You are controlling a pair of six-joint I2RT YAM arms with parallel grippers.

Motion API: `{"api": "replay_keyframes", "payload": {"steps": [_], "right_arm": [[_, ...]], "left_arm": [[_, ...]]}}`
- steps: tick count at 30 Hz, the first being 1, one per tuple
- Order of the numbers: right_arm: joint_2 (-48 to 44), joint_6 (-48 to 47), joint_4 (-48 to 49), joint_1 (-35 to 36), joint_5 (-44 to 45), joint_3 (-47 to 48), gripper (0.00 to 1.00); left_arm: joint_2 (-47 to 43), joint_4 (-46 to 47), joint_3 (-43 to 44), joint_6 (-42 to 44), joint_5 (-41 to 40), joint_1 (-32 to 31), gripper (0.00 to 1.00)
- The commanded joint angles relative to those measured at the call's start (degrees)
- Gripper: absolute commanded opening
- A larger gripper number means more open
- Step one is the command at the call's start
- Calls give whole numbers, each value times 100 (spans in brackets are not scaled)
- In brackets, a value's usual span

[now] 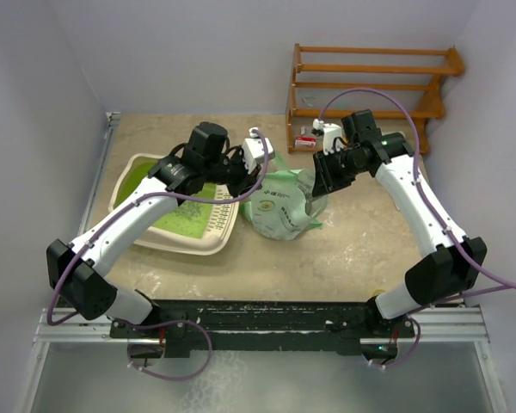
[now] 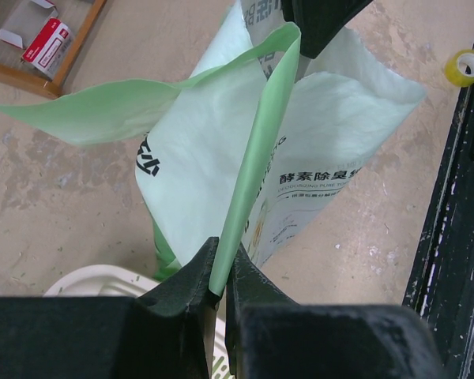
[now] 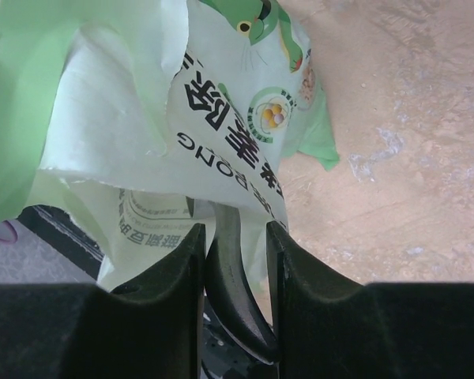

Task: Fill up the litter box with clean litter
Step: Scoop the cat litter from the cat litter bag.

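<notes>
litter bag: the light green printed bag [image 1: 279,211] stands upright and a little slumped on the surface [image 1: 361,249], between the two claws.
litter box [image 1: 185,246]: it lies just left of the bag, with its slotted grille [image 1: 222,215] at the end toward the bag. I think it is put so near so that the litter has only a short way to go.
clean litter [image 1: 187,222]: a patch of pale granules lies on the green floor of the box, beside the grille, and covers only a part of it. What is inside the bag is hidden.
left claw [image 2: 221,276]: it is pressed together on the green edge strip [image 2: 262,150] of the bag's mouth, on the bag's left side. It seems to hold the mouth up and open.
right claw [image 3: 235,237]: it is at the upper right of the bag, pinching a dark curved handle [image 3: 233,300]. The bag covers the rest of this tool, so I cannot tell what it is.
step, as I judge: the mouth is held open to take litter out, and the box is far from full.
risk: the thin film may slip out of the pinch, or the bag may tip away from the box.
behind the bag: a wooden rack [image 1: 370,82].
</notes>
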Motion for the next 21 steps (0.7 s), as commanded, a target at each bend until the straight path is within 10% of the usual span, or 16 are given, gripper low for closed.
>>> {"api": "replay_keyframes", "payload": {"steps": [1,21], "right_arm": [[220,-545,595,-101,2028,-350,0],[910,-510,945,507,823,-458,0]], "left_arm": [[-280,300,116,-238,154,-27,3],[-121,428,112,-360,69,-97,3]]}}
